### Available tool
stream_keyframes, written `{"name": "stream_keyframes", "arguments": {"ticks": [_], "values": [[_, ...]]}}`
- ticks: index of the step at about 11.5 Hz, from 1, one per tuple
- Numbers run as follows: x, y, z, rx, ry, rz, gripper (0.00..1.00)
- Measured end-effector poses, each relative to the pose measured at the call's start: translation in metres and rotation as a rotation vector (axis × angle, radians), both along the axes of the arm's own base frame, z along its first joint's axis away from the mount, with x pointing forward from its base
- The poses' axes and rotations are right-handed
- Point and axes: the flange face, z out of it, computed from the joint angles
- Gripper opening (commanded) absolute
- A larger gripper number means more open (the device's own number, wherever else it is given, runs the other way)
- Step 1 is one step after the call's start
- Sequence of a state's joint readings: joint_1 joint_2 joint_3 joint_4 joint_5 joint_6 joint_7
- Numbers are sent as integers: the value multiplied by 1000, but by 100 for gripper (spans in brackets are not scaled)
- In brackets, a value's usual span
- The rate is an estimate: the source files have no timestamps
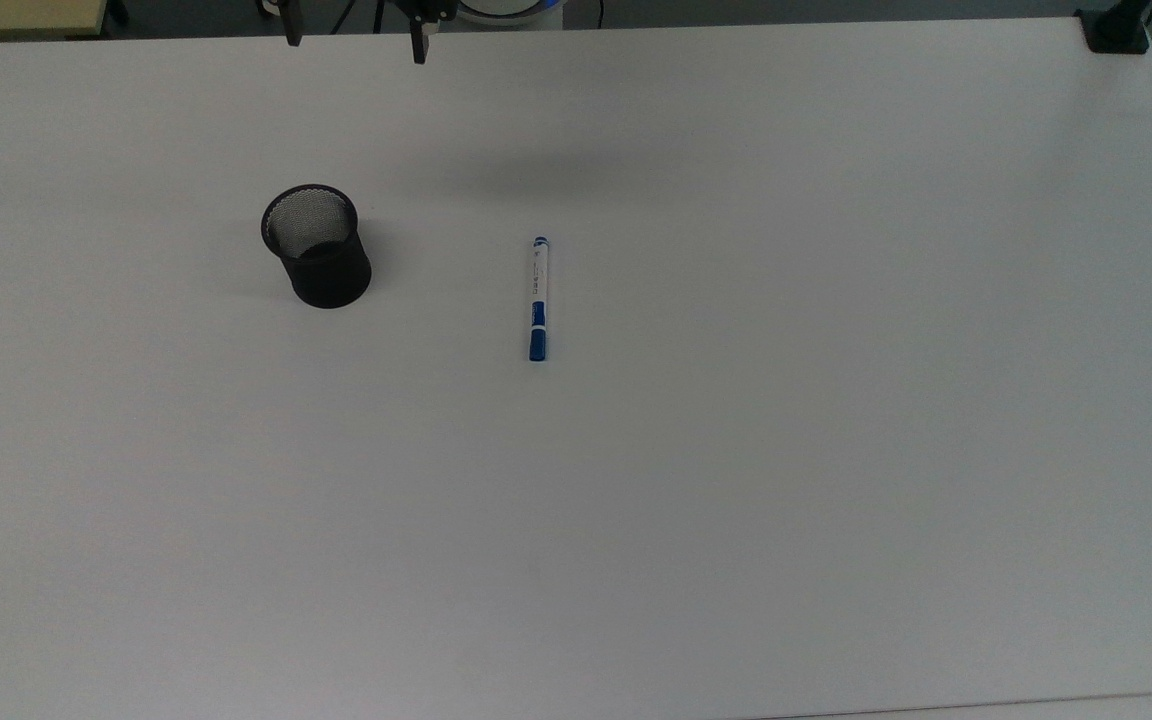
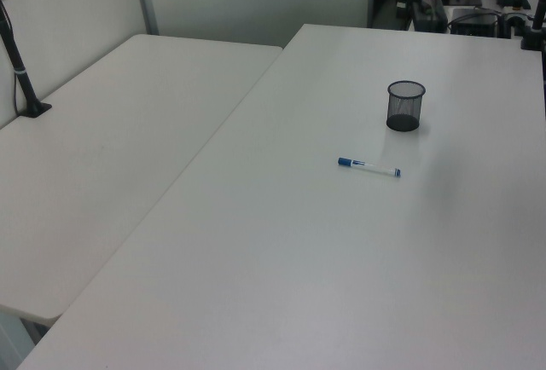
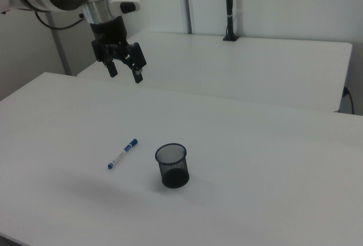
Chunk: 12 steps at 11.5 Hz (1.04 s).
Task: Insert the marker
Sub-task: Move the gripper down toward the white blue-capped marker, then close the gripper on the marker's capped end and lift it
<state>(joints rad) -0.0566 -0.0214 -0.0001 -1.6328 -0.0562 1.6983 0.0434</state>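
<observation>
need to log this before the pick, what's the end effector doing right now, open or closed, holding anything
End effector: open, fingers spread, holding nothing, up above the table. The marker lies flat on the table, untouched.
</observation>
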Motion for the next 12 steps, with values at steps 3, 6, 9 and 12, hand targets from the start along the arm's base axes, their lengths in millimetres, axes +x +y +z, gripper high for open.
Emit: {"name": "stream_keyframes", "arguments": {"ticks": [3,6,9,12], "values": [[0,1,-2,-2,6,28,100],[8,14,-36,-5,78,183,100],[39,53,-94,-4,112,247,100],[64,79,-149,-2,79,154,100]]}}
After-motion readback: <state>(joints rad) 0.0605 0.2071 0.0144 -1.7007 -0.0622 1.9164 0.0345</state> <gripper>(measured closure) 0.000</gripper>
